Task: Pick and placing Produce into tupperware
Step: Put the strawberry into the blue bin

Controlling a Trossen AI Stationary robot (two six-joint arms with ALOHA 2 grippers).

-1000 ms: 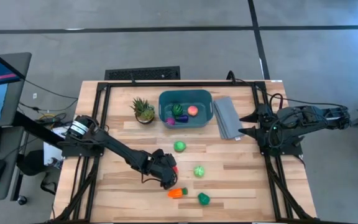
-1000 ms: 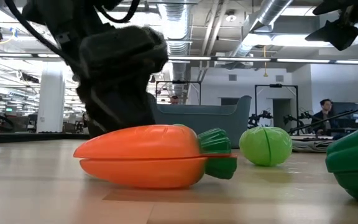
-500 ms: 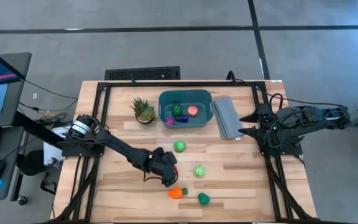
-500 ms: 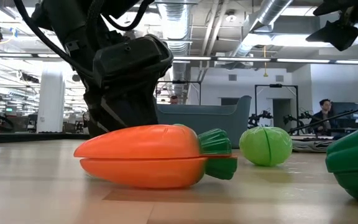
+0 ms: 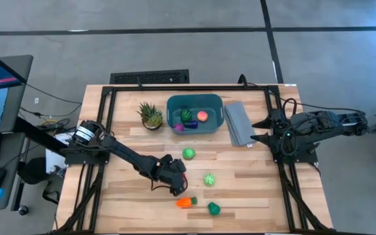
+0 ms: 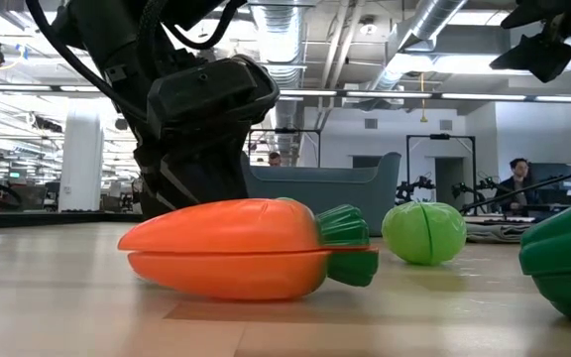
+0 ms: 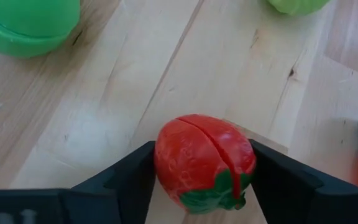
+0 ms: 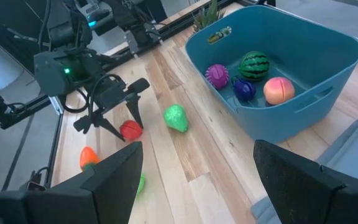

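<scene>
strawberry (image 7: 204, 163) | btwn L claw (image 7: 201, 177) fingers, touching both | on table (image 7: 104, 112)

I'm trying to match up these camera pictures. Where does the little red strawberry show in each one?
High view: strawberry is a red speck at the left tool's tip, above the carrot.
Low view: not visible; the dark arm and carrot fill that spot.
Left wrist view: strawberry between the tool's fingers.
Right wrist view: strawberry near the left tool.
Shared landmark: the carrot.
</scene>
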